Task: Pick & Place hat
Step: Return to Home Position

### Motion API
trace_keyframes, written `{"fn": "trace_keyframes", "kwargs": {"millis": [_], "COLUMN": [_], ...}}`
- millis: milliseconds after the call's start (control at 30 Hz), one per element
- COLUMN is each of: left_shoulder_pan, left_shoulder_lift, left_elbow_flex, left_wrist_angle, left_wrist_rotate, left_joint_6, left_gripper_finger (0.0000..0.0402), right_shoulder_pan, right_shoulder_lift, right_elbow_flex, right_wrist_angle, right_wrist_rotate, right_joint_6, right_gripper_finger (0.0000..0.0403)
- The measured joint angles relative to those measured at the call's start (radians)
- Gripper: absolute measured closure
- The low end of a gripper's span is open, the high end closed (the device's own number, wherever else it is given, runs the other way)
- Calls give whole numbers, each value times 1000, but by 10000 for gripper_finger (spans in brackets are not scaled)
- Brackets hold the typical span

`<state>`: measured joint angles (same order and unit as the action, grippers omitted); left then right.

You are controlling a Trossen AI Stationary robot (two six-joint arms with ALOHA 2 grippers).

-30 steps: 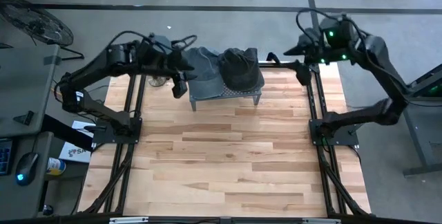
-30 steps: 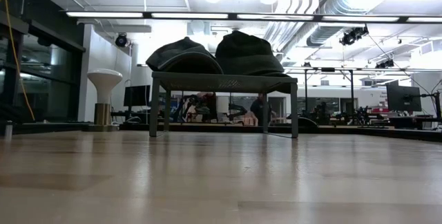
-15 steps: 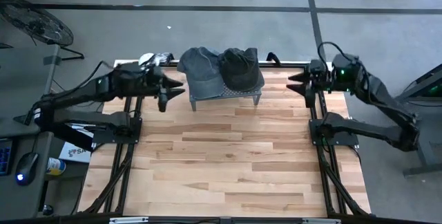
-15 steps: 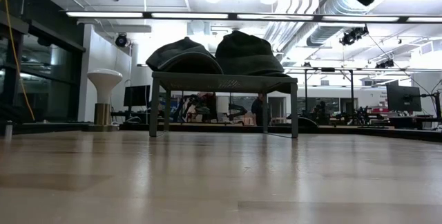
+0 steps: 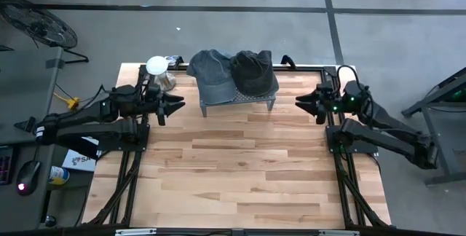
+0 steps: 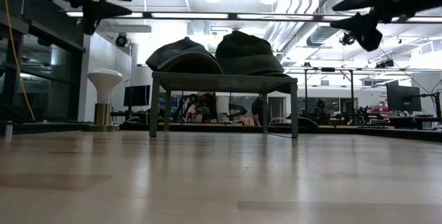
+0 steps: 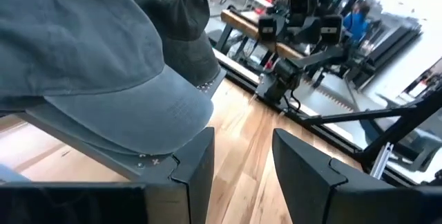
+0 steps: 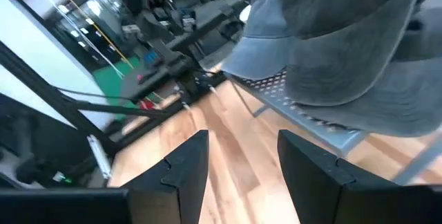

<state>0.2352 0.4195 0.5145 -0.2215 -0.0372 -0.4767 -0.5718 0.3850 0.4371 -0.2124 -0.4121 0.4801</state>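
Two hats rest side by side on top of a small grey metal stand (image 5: 240, 99) at the table's far middle. One is a blue-grey cap (image 5: 210, 72) on the left, the other a dark cap (image 5: 253, 71) on the right. In the low view both caps (image 6: 183, 52) (image 6: 248, 51) sit on the stand's top (image 6: 224, 80). My left gripper (image 5: 177, 103) is open, just left of the stand, pointing level at it; the blue-grey cap (image 7: 90, 65) is at the upper left of its wrist view. My right gripper (image 5: 302, 103) is open, right of the stand, facing it. Nothing is between either pair of fingers.
A white mushroom-shaped object (image 5: 157, 66) stands at the table's far left corner, behind my left gripper. Dark frame rails (image 5: 335, 156) run along both sides. The wooden tabletop (image 5: 233, 170) in front of the stand is bare. People and benches show in the room beyond.
Both arms have come down from high above the stand's ends and folded back, and their grippers have tipped from pointing downward to pointing level at the stand. In the low view they have dropped in from the top edge. The hats and the stand have not moved.
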Motion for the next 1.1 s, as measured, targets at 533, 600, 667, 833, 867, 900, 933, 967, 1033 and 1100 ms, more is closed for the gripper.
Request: {"fn": "trace_keyframes", "kwargs": {"millis": [533,600,667,833,867,900,933,967,1033,1100], "left_shoulder_pan": [0,0,0,0,0,0,0,0,0,0], "left_shoulder_lift": [-341,-388,-419,-413,-414,-414,-413,-412,-412,-413], "left_elbow_flex": [-257,-259,-259,-248,-248,-248,-251,-251,-252,-251], "left_wrist_angle": [73,22,-46,-125,-126,-134,-142,-150,-143,-133], "left_wrist_rotate": [-40,-36,-36,-25,-20,-17,-16,-12,2,7], "left_joint_6": [-25,-23,-15,7,15,27,38,45,45,38], "left_gripper_finger": [257,257,257,257,257,257,257,257,257,257], "right_shoulder_pan": [263,296,324,375,382,387,391,395,399,401], "right_shoulder_lift": [-53,-53,-53,-53,-53,-53,-53,-53,-53,-53], "right_elbow_flex": [-261,-285,-302,-311,-311,-311,-311,-311,-311,-311], "right_wrist_angle": [375,404,411,412,413,413,412,409,398,397], "right_wrist_rotate": [356,414,467,585,604,619,631,641,645,624], "right_joint_6": [199,210,217,191,174,160,149,144,113,75], "right_gripper_finger": [265,265,265,266,266,266,266,265,266,266]}}
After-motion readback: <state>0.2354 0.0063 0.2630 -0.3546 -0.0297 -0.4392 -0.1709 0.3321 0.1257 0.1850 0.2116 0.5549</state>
